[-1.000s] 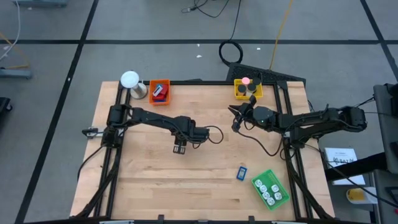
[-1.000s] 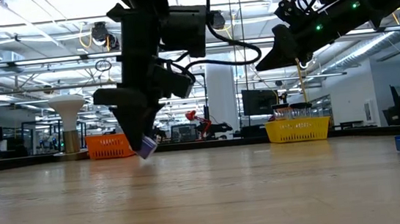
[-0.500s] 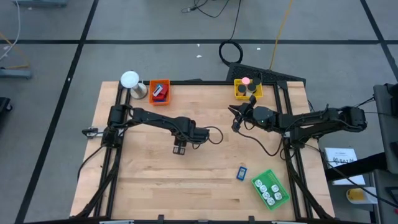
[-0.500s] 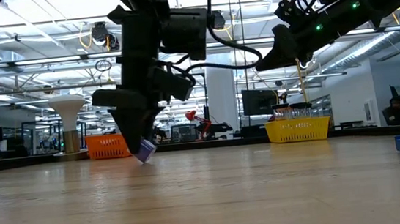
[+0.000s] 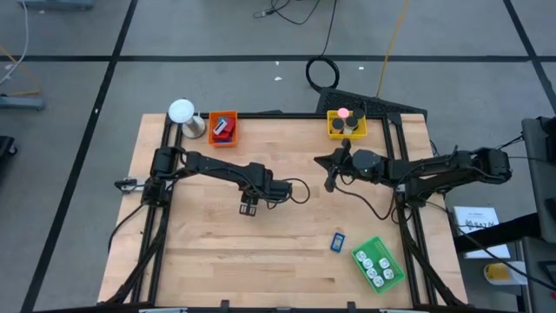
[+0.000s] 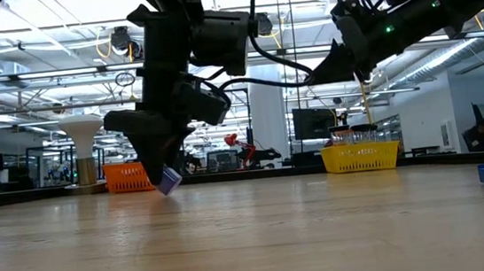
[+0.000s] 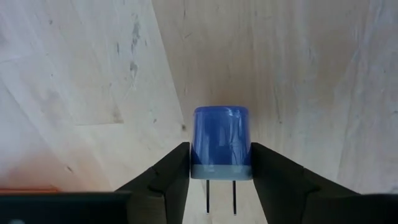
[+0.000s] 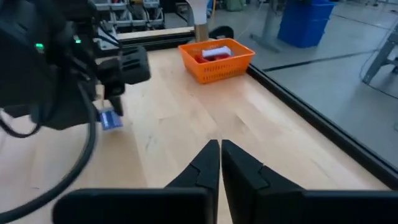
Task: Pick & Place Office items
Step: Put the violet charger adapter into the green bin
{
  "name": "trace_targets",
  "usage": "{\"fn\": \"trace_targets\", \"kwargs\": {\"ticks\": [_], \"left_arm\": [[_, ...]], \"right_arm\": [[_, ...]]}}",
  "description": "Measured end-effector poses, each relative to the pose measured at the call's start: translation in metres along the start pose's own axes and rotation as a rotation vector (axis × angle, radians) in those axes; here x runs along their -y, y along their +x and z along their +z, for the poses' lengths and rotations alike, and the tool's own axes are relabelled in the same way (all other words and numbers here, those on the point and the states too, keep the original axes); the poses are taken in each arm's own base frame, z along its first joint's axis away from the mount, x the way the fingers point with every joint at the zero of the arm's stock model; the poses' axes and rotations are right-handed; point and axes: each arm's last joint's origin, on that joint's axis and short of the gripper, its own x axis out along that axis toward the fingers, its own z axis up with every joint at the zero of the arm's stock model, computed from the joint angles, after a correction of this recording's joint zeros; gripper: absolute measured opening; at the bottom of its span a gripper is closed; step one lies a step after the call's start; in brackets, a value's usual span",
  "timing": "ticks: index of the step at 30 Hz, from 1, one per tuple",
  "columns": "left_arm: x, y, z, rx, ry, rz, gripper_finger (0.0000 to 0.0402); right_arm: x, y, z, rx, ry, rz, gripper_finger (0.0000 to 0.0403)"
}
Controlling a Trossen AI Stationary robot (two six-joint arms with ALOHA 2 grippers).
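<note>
My left gripper (image 5: 249, 208) hangs over the middle of the table, shut on a small blue rectangular piece (image 7: 221, 142) with a pale band and two thin prongs. The low view shows that piece (image 6: 169, 180) just above the wood. My right gripper (image 5: 323, 162) is shut and holds nothing; it hovers high over the table's far right part, below the yellow tray (image 5: 346, 125). In the right wrist view its fingers (image 8: 220, 157) point toward the left gripper and the orange tray (image 8: 216, 57). A second blue piece (image 5: 337, 242) lies flat on the table beside the green tray (image 5: 378, 263). My left gripper pinches the blue piece between its two fingers (image 7: 176, 169), one on each side face near the pale banded end (image 7: 221, 170). The fingers come from above, pointing down. The piece is lifted clear of the table and hangs tilted below the fingertips (image 6: 169, 180).
The orange tray (image 5: 222, 129) with red and blue pieces stands at the far edge, beside the white ball-topped object (image 5: 182, 113). The yellow tray holds a pink roll and dark discs. The green tray near the right front corner holds several pale pieces. Bare wood (image 5: 217, 252) lies near the front.
My left gripper has drifted a little toward the table's left with the blue piece, still held just off the wood, and has tipped slightly. My right gripper has turned a little in place, staying high.
</note>
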Motion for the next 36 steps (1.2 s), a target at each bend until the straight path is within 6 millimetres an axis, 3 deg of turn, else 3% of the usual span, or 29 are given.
{"fn": "trace_targets", "kwargs": {"ticks": [15, 25, 30, 36], "left_arm": [[-0.002, -0.008, 0.002, 0.023, -0.002, 0.004, 0.0223], [-0.002, -0.024, 0.006, 0.051, 0.005, 0.009, 0.0153], [0.014, -0.035, -0.017, -0.061, 0.005, 0.057, 0.0131], [0.03, -0.042, -0.061, 0.191, -0.094, 0.043, 0.0082]], "right_arm": [[0.0, 0.0, 0.001, 0.011, 0.001, 0.002, 0.0003], [0.0, 0.0, 0.001, 0.01, 0.001, 0.002, 0.0001], [0.0, 0.0, -0.001, -0.006, -0.004, 0.001, 0.0001], [0.0, 0.0, -0.002, -0.018, -0.007, 0.0, 0.0001]]}}
